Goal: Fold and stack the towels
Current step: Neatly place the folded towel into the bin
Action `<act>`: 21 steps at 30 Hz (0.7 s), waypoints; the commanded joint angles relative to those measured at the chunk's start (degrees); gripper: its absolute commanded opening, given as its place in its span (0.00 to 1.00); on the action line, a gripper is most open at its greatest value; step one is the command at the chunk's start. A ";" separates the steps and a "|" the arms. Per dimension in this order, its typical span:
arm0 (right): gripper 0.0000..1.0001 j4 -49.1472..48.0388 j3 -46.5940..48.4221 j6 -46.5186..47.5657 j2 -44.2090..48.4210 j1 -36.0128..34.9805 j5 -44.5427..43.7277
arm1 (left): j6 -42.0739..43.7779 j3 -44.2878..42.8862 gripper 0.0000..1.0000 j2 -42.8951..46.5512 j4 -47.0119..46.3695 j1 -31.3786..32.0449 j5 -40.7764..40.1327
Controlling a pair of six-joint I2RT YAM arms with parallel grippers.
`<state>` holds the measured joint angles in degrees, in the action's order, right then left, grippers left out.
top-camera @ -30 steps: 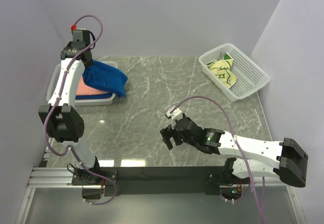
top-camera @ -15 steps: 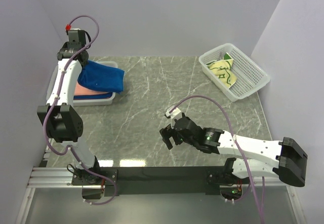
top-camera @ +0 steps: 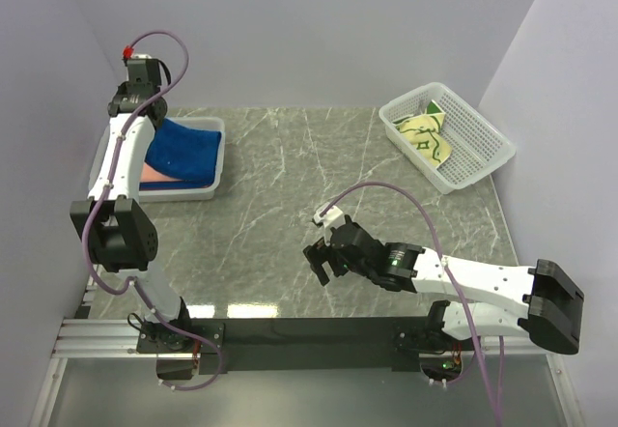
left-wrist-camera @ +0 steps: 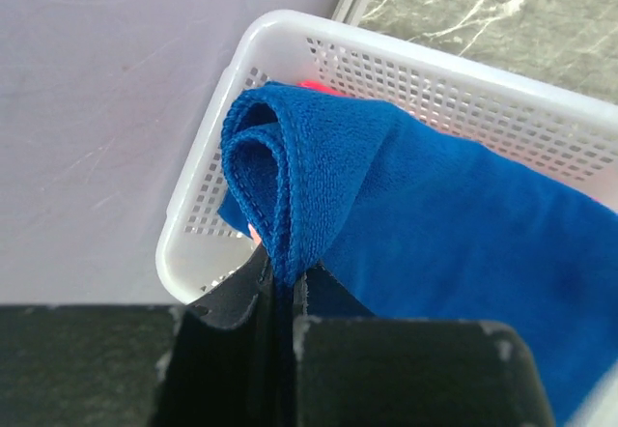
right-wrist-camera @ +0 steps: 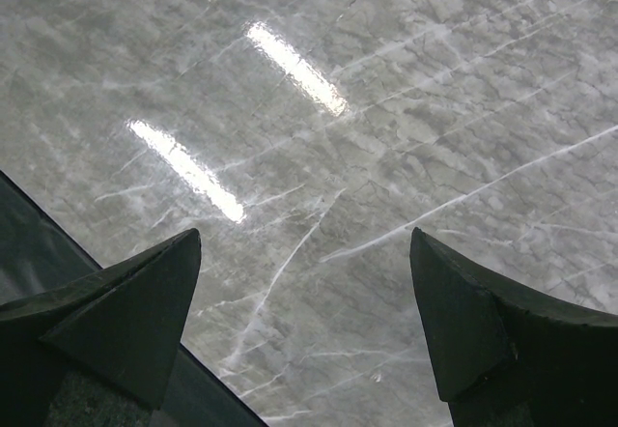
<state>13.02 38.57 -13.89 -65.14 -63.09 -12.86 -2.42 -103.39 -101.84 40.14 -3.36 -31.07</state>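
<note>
Pulled over the upper-left white lattice basket (top-camera: pixel 216 164), the royal blue terry towel (top-camera: pixel 188 150) stays clamped in the left gripper (left-wrist-camera: pixel 281 280), while the right gripper (right-wrist-camera: pixel 305 323) gapes empty and the pale yellow patterned towel (top-camera: pixel 425 138) upper right awaits folding.

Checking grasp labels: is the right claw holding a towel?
No, the right claw stands wide open above the grey marble tabletop, with nothing held in it.

Grey-green veined marble surface (top-camera: pixel 290 176), bare and glossy beneath the right gripper (top-camera: pixel 325 270) | white lattice basket (left-wrist-camera: pixel 193 224) sits on it directly under the left gripper (left-wrist-camera: pixel 282 287) | second white lattice basket (top-camera: pixel 480 170) stands well apart, beyond the right gripper, to its right
</note>
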 commanded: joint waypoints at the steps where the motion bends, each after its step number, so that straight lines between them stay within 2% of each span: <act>1: 0.95 -0.10 2.74 0.53 -0.60 0.25 -0.67 | 1.80 2.57 0.02 1.56 -4.37 -0.34 -1.27; 6: 0.95 0.08 3.18 0.70 -1.21 0.25 -0.32 | 1.80 4.87 0.04 -0.37 -6.21 -0.69 -2.06; 10: 0.95 0.43 3.71 1.06 -1.91 0.16 -0.32 | 1.80 5.40 0.13 -3.44 -5.95 -1.12 -6.53; 14: 0.95 1.13 4.06 1.32 -2.00 0.16 -0.06 | 0.83 4.78 0.14 -6.87 -5.16 -2.44 -12.51; 20: 0.95 1.75 4.32 1.67 -2.18 0.16 -0.06 | 0.57 4.43 0.18 -11.44 -6.66 -3.68 -13.31; 21: 0.95 1.92 4.41 1.67 -2.44 0.16 0.03 | -0.13 3.82 0.23 -12.23 -6.13 -3.94 -14.01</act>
<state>14.48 40.27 -12.93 -67.00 -63.09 -12.58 -1.54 -98.37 -113.10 35.66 -6.83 -41.54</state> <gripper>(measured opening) 0.947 0.186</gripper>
